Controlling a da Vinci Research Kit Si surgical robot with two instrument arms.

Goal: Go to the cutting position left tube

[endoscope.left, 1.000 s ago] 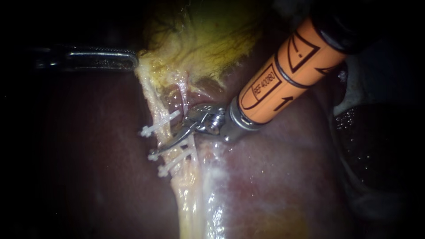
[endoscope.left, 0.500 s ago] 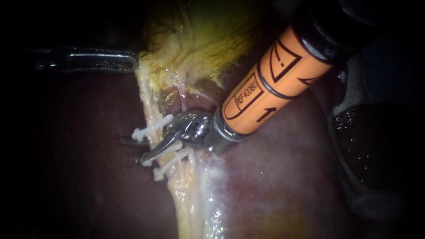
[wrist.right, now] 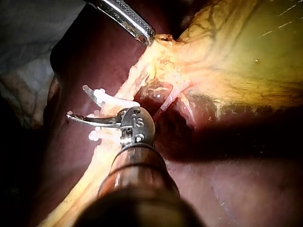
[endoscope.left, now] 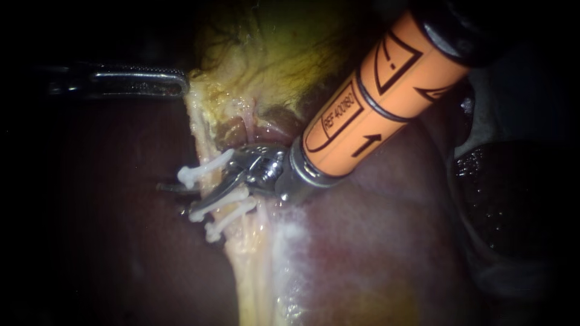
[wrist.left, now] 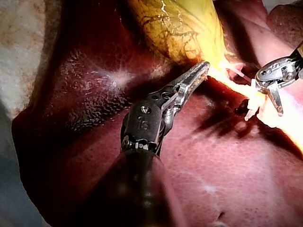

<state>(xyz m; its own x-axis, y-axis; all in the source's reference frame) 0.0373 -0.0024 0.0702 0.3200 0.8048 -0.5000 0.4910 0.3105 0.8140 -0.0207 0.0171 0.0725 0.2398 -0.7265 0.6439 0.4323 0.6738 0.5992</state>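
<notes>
The pale left tube runs down from the yellow gallbladder over the dark liver. It carries one white clip higher up and two clips lower down. My right instrument, on an orange shaft, has its blades open astride this tube between the upper clip and the lower pair. The right wrist view shows the same open blades at the clips. My left instrument is shut on the gallbladder's edge, and its toothed jaws hold that tissue taut.
A thin pink tube lies just right of the clipped one. Pale cloth and a dark wet lobe sit at the right. Liver spreads beneath both instruments.
My right instrument has advanced leftward and its blades are still open, one passing behind the tube. The clipped tube is pushed slightly left. The left instrument has not moved.
</notes>
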